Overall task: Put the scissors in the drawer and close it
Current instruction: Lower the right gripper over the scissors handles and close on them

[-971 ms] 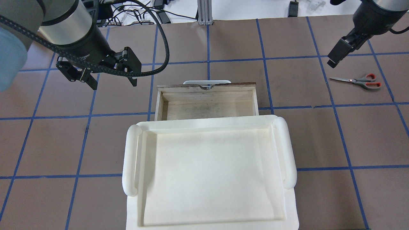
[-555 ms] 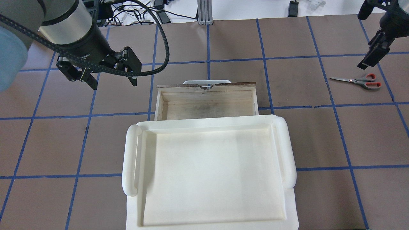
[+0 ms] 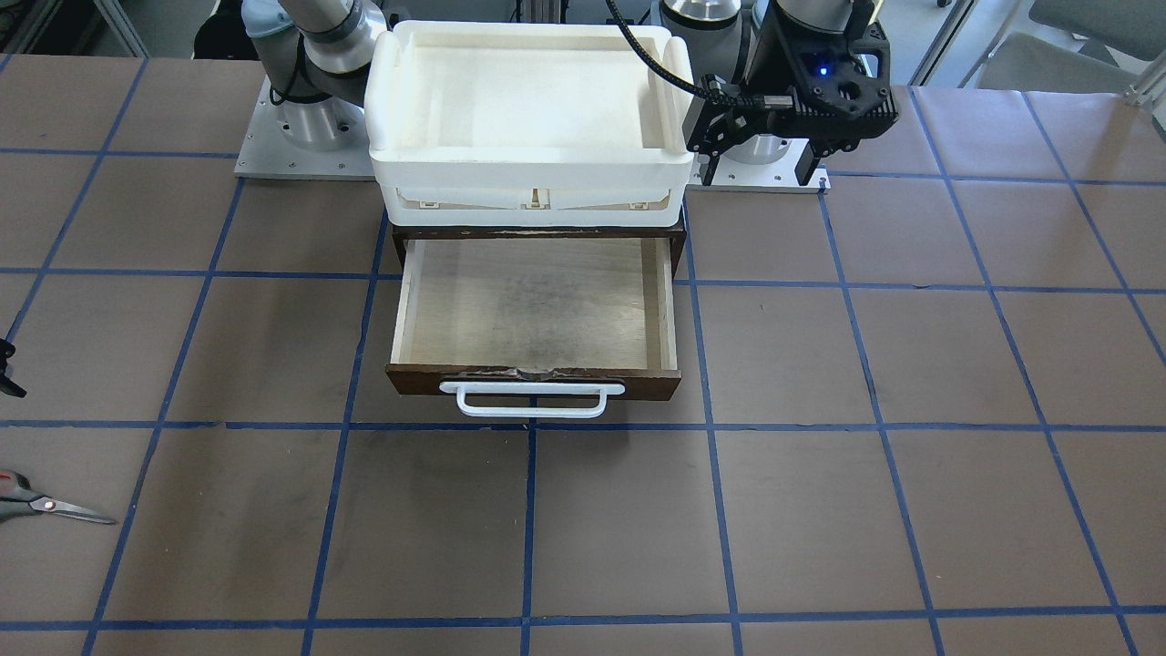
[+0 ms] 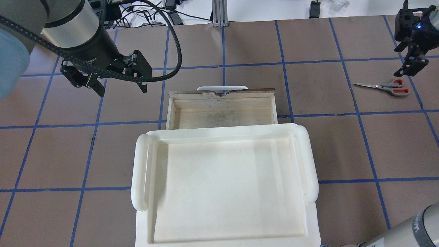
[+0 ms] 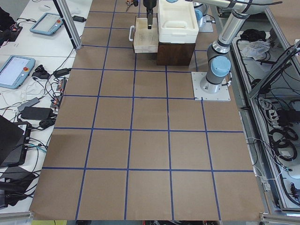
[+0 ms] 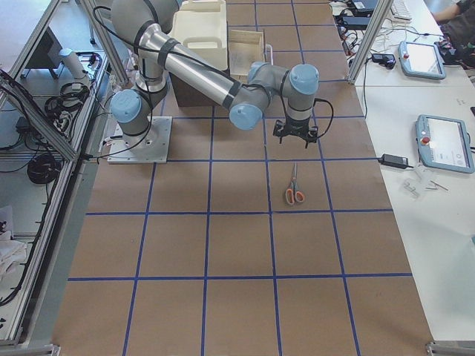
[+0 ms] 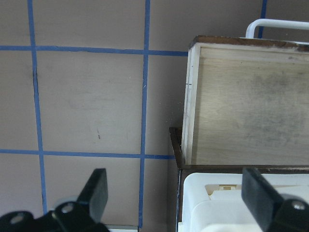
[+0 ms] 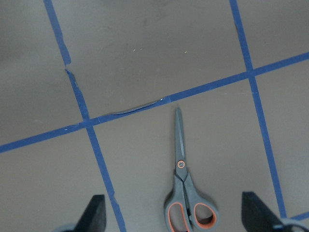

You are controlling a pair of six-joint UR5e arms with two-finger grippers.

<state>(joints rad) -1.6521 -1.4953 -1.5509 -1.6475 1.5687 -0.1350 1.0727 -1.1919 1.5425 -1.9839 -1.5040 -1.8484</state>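
The scissors (image 4: 384, 87) lie flat on the table at the far right, blades pointing left. They also show in the right wrist view (image 8: 183, 188), black handles lined orange-red, and at the left edge of the front view (image 3: 36, 503). My right gripper (image 4: 410, 69) hovers open just above and beyond them, its fingers (image 8: 96, 215) wide apart and empty. The drawer (image 4: 223, 115) stands pulled open and empty, its white bar handle (image 3: 531, 399) facing away from me. My left gripper (image 4: 122, 90) is open and empty to the left of the drawer (image 7: 246, 111).
A white plastic tray (image 4: 142, 171) sits on top of the dark brown cabinet (image 3: 537, 239) and overhangs the back of the open drawer. Blue tape lines grid the brown table. Cables and devices lie beyond the far table edge.
My right gripper has swung to the right and turned, and now hangs over the scissors. The left arm, the drawer and the scissors have not moved.
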